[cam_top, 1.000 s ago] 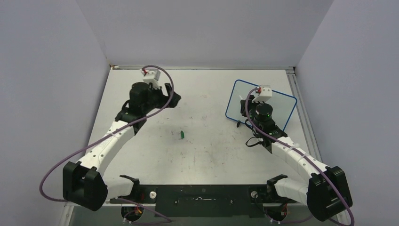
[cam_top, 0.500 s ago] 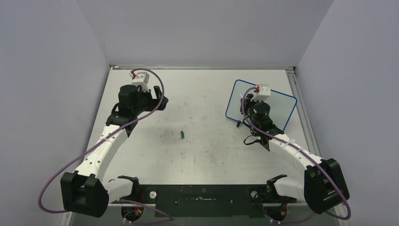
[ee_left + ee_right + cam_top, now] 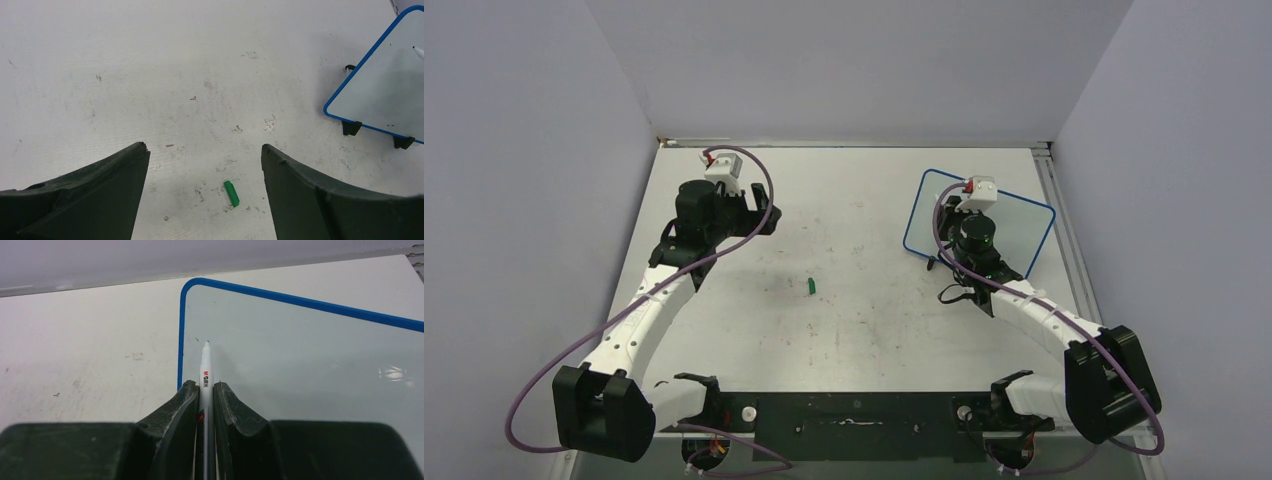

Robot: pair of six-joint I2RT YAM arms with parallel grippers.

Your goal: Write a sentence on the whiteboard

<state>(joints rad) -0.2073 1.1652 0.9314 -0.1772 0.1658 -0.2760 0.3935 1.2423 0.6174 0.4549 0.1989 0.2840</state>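
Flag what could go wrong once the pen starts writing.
1. The whiteboard rests on small feet and the open left gripper is away from it, so pen pressure might slide it.
2. The marker tip sits close to the board's rim near one corner; a stroke could run off the edge.
3. The right gripper pinches only the thin barrel, which might pivot under load.

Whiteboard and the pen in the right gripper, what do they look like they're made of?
The whiteboard looks like a glossy coated panel, since light reflects off its surface. Its blue rim looks like plastic, though I can't be sure. The pen seems to be smooth white plastic, with a logo printed on the barrel.
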